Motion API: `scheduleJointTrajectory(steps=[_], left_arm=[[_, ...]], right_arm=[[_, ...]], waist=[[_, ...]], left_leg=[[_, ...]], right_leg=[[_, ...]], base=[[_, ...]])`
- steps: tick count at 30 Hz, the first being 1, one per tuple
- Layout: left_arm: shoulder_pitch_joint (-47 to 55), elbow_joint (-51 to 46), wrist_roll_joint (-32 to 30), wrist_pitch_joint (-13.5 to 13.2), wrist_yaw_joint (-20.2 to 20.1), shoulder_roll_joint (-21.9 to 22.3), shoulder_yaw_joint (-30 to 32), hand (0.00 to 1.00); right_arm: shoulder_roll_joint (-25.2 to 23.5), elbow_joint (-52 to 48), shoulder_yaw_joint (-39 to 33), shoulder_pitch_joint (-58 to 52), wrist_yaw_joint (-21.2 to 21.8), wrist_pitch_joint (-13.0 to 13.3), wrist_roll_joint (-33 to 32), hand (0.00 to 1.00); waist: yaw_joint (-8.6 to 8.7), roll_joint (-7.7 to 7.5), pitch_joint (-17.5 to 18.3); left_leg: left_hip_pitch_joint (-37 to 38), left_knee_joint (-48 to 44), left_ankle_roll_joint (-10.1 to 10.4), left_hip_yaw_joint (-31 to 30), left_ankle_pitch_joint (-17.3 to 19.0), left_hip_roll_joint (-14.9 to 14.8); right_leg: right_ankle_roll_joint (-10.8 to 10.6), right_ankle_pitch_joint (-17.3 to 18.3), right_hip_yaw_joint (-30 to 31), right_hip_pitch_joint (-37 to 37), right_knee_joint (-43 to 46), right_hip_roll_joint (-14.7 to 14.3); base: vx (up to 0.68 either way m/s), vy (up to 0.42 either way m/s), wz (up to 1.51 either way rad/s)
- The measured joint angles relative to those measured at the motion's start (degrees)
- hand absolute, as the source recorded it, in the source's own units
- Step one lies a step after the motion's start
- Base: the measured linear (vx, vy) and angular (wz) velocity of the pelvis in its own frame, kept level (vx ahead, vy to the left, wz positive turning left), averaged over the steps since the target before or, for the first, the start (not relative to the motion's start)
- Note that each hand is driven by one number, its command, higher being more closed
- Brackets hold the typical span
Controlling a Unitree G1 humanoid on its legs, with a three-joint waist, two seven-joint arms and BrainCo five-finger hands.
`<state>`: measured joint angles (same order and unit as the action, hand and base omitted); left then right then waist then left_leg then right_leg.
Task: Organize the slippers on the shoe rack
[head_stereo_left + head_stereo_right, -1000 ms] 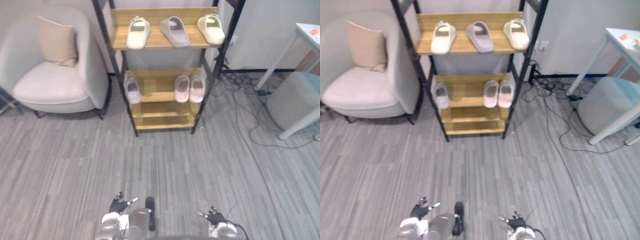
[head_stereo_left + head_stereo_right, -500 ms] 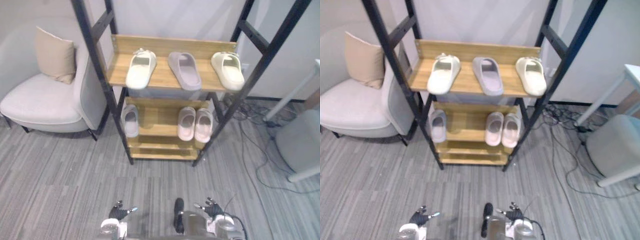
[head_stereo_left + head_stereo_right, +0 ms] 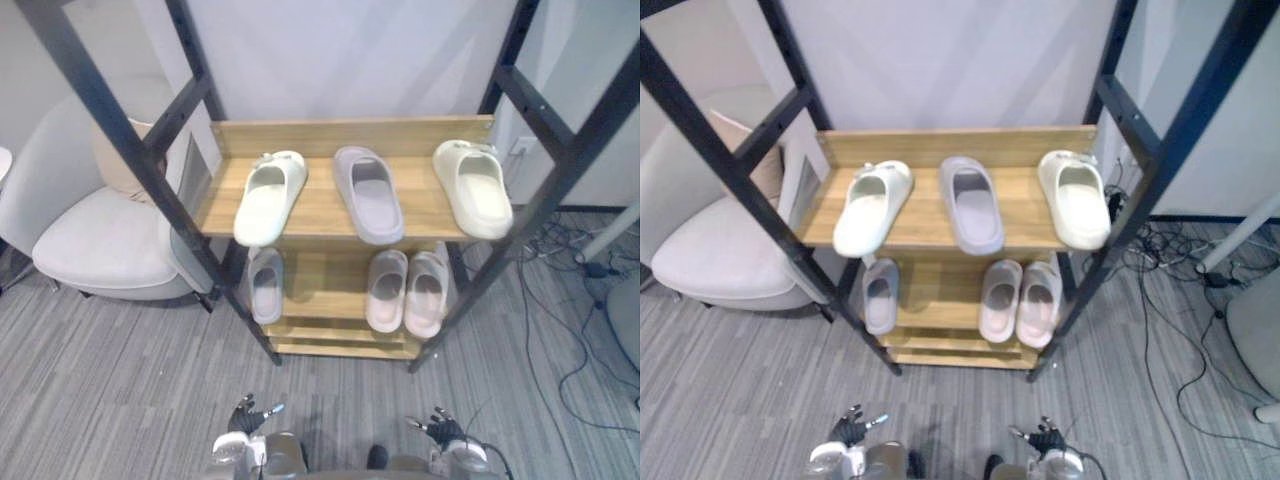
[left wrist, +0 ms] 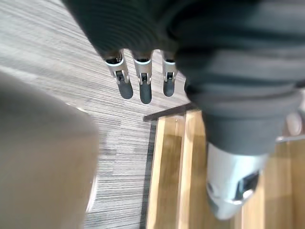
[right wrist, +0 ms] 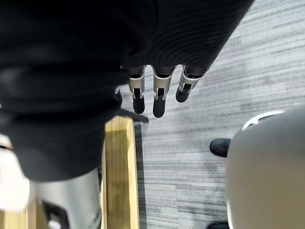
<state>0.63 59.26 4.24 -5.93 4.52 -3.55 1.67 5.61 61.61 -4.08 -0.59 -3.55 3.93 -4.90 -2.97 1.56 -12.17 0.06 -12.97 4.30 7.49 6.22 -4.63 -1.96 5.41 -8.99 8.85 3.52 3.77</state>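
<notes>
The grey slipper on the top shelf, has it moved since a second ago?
No. The grey slipper lies at the middle of the top shelf as before; only the camera came closer.

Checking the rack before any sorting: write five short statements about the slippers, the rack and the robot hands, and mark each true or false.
1. The upper shelf of the shoe rack holds three slippers. True.
2. The grey slipper there lies between the left cream slipper and the right cream slipper. True.
3. The pink slippers lie on the floor. False: they lie side by side on the lower shelf.
4. The left robot hand holds a slipper. False: its fingers are straight and hold nothing, like the right robot hand.
5. The armchair stands on the rack's right. False: on its left.
</notes>
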Motion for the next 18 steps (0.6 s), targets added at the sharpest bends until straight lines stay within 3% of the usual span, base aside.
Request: scheduleJointTrajectory(steps=[1,3,7,16,18], left_arm=[[0.03,0.15,-0.17,0.04,-0.06,-0.84,-0.59,0.0],[-0.01,0.98,-0.17,0.04,-0.08,-1.14,-0.58,0.0],[0.18,1.82,-0.72,0.05,-0.14,-1.22,-1.64,0.0],[0.14,3.33,-0.88,0.11,-0.06,-1.32,-2.88,0.0],[0.21,3.25,-0.88,0.1,0.16,-1.34,-2.9,0.0]], right_arm=[[-0.66,0.11,-0.02,-0.12,0.0,-0.01,0.03,0.0],[-1.01,0.16,-0.06,-0.63,0.01,-0.01,0.17,0.0],[-1.08,0.35,0.22,-0.74,0.08,0.03,0.31,0.0],[-0.66,-0.32,2.41,-1.5,0.02,0.26,-0.04,0.0],[-0.6,-5.8,4.26,-3.79,-0.48,0.29,-0.12,0.0]], waist=[[-0.04,-1.12,0.22],[-0.11,-1.72,0.34],[-0.03,-1.56,1.15],[0.79,-1.79,2.36],[0.81,-1.97,2.75]], left_leg=[[0.34,0.04,-0.14,0.05,0.08,0.78],[3.53,2.16,-0.2,0.12,0.06,1.76],[8.23,7.42,-0.86,0.94,-0.4,2.4],[10.32,14.08,-0.95,1.17,-3.74,2.54],[10.37,15.08,-1.18,1.44,-4.32,2.7]], right_leg=[[-0.22,0.14,0.0,0.75,-0.34,0.72],[-0.31,0.19,0.12,2.82,-0.95,1.53],[-1.55,1.19,0.61,4.52,-0.94,1.84],[-1.4,1.52,1.93,2.97,-0.77,1.15],[-1.33,1.46,2.58,2.09,-0.73,1.21]], base=[[0.18,0.08,0.03],[0.18,0.072,0.01],[0.07,-0.001,-0.13],[-0.05,-0.035,-0.05],[-0.07,0.009,-0.08]])
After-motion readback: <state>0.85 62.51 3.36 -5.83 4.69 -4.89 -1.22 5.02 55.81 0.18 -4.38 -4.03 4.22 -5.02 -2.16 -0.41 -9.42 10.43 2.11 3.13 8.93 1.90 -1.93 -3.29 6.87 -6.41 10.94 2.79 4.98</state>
